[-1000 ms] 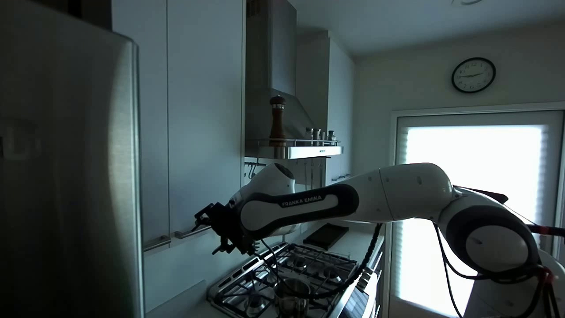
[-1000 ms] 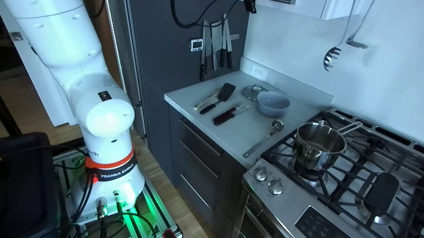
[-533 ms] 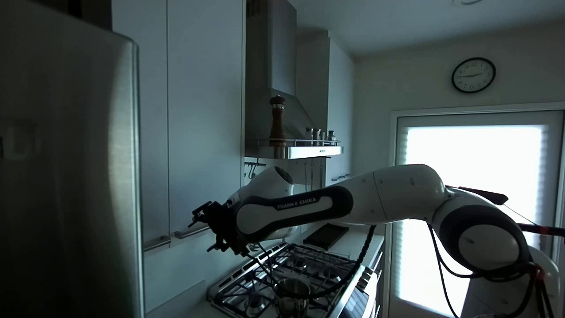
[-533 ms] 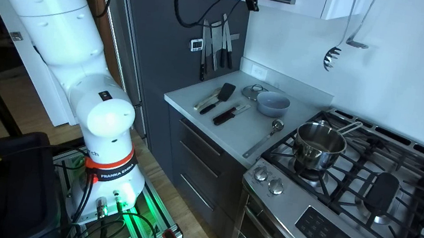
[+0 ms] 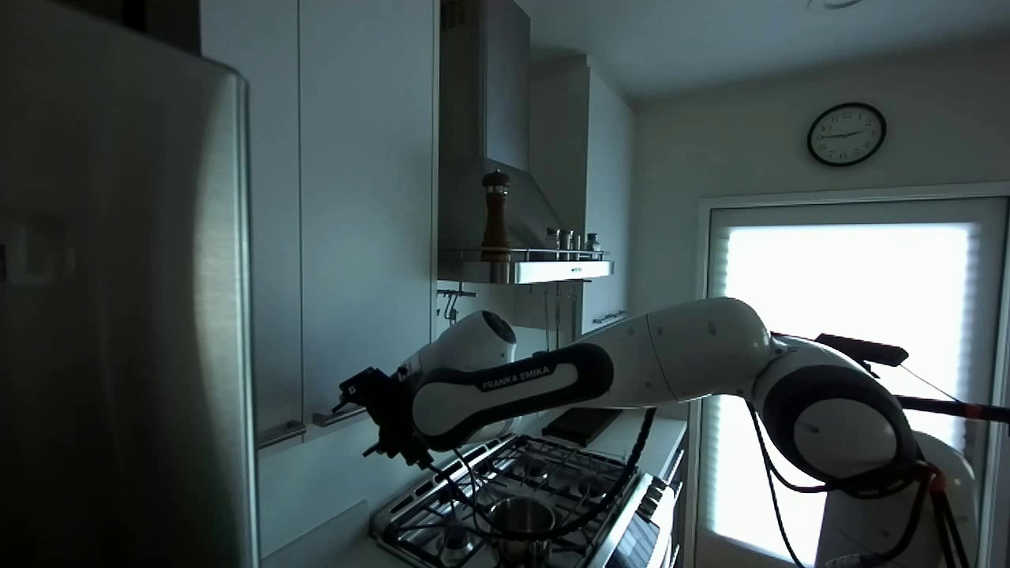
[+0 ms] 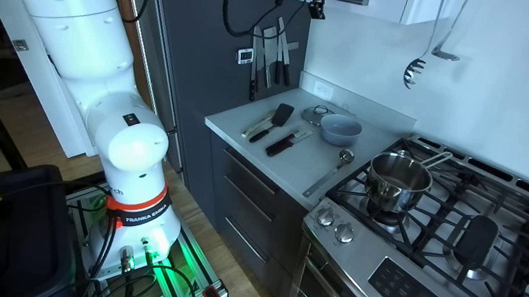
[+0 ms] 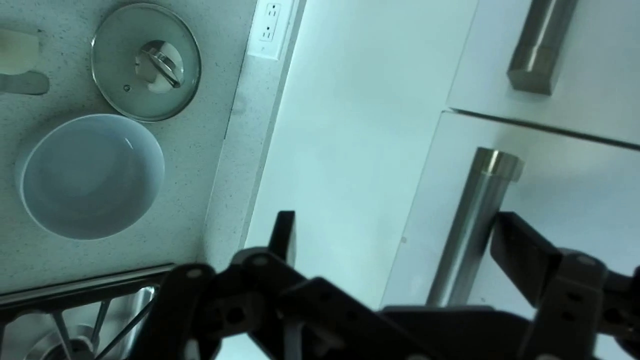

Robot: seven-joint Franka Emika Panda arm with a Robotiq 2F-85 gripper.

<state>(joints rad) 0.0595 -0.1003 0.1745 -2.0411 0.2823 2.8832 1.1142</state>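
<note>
My black gripper (image 7: pixel 395 232) is open in the wrist view, with nothing gripped. A round steel cabinet handle (image 7: pixel 472 225) runs between its two fingers, close to the right finger. That fingertip overlaps the handle's edge; I cannot tell if they touch. The left finger stands apart, over the pale backsplash. The handle is on a white cabinet door (image 7: pixel 575 180). In an exterior view, the gripper (image 5: pixel 352 431) is at the handle (image 5: pixel 339 416) under the tall cabinet doors. In an exterior view, the gripper (image 6: pixel 317 9) is partly cut off near the handle (image 6: pixel 348 0).
A second handle (image 7: pixel 542 50) is on the adjoining door. Below are a glass lid (image 7: pixel 145 62), a bowl (image 7: pixel 92 177) and several utensils on the counter (image 6: pixel 287 171). A steel pot (image 6: pixel 399 182) stands on the stove (image 6: pixel 440 235). Knives (image 6: pixel 271 56) hang on the dark panel. A fridge (image 5: pixel 126 315) stands beside the cabinets.
The arm has moved toward the cabinet: left in an exterior view, right in an exterior view. The gripper has shifted slightly closer to the handle. The objects on counter and stove have not moved.
</note>
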